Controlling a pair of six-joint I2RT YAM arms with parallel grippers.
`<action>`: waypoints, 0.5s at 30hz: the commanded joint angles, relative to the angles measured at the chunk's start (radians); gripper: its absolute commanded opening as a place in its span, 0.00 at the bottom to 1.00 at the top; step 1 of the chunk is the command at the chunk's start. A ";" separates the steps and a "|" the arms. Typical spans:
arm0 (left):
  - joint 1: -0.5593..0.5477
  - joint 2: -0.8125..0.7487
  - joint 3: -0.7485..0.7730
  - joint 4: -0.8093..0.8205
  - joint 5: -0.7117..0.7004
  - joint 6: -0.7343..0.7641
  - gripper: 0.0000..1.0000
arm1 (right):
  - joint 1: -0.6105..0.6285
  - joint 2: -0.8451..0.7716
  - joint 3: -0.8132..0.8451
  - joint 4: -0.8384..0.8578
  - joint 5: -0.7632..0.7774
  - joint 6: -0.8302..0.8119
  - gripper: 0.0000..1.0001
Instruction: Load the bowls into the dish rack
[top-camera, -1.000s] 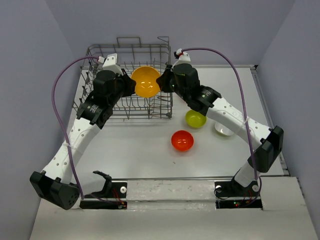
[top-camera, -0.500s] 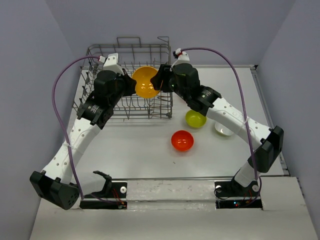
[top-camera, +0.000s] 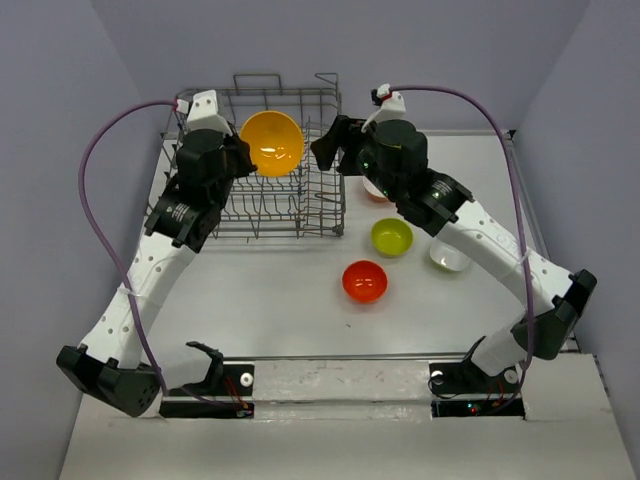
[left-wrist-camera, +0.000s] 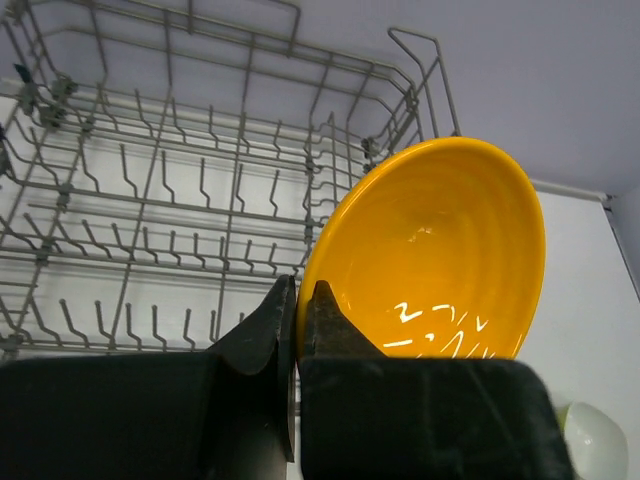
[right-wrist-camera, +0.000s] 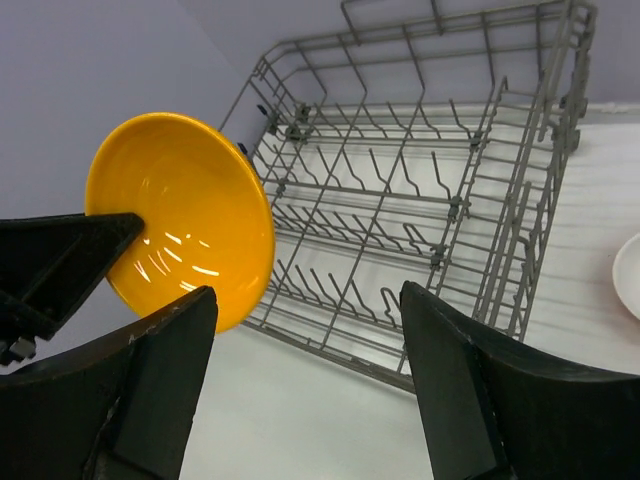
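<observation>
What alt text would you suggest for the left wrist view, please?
Black fingers pinch the rim of a yellow-orange bowl, holding it tilted over a grey wire dish rack. A white bowl shows at the lower right corner.

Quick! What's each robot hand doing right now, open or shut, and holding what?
Left hand: shut, pinching the rim of the yellow-orange bowl.
Right hand: open, holding nothing.
</observation>
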 joint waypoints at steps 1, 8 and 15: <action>0.027 0.032 0.105 0.011 -0.145 0.031 0.00 | 0.001 -0.101 -0.014 -0.013 0.105 -0.037 0.79; 0.109 0.173 0.217 -0.022 -0.455 0.145 0.00 | 0.001 -0.248 -0.181 -0.045 0.215 -0.047 0.81; 0.185 0.372 0.315 0.021 -0.767 0.289 0.00 | 0.001 -0.319 -0.319 -0.066 0.253 -0.047 0.82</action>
